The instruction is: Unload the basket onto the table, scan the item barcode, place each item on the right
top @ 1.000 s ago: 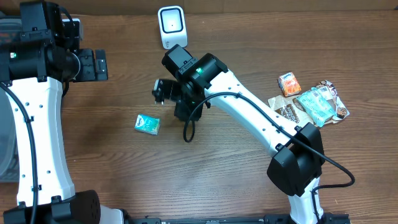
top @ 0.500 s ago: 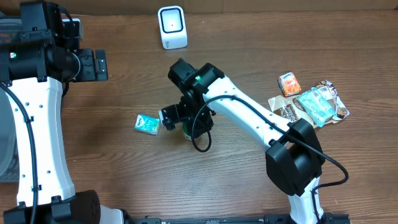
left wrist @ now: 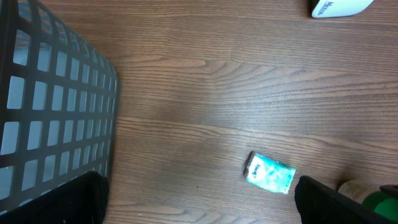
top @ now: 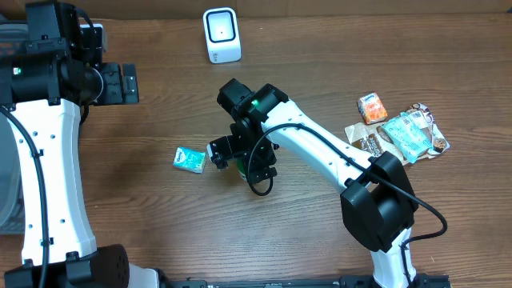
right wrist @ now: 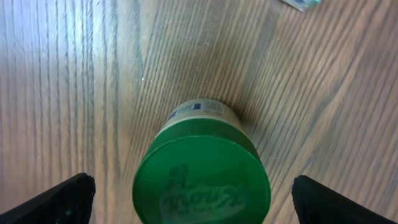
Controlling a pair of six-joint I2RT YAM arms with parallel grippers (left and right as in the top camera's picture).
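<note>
The right gripper (right wrist: 196, 198) has just opened wide and let go of the round green-lidded plastic jar (right wrist: 202, 168); it stands on the brown wooden table (top: 160, 232) near the small teal packet (top: 190, 160); I think its scan is done; the left gripper (left wrist: 199, 200) is open and empty.

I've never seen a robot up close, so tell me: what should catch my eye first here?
A green-lidded jar stands mid-table between the right gripper's open fingers. Just left of it lies a small teal packet; a white scanner sits at the far edge.
</note>
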